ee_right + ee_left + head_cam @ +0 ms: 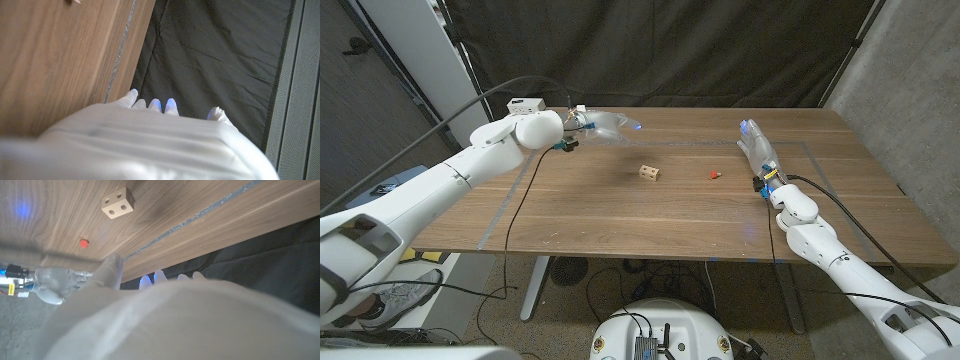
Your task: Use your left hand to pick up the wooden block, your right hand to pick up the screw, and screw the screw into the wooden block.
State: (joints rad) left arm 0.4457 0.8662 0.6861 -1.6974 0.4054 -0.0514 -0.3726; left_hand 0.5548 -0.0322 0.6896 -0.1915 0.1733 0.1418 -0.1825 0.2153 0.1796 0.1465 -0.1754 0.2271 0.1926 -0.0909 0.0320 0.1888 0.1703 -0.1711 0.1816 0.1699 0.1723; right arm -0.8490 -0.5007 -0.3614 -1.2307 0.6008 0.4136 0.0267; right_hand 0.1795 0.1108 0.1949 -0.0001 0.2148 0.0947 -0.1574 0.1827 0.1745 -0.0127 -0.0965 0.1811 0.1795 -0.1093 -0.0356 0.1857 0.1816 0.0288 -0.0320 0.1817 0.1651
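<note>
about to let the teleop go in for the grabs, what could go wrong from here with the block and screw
The screw is tiny and lies flat on the table, so the right hand may nudge it away rather than pinch it. The wooden block sits loose and small; the left hand could knock it toward the nearby screw. Both hands converging on that middle spot might bump each other.

A wooden table [620, 215] carries a thin pale tape line [518, 190] along its left part. A black curtain [660, 50] hangs behind it. 1 small white box [525, 105], possibly a device, sits at the far left corner.
</note>
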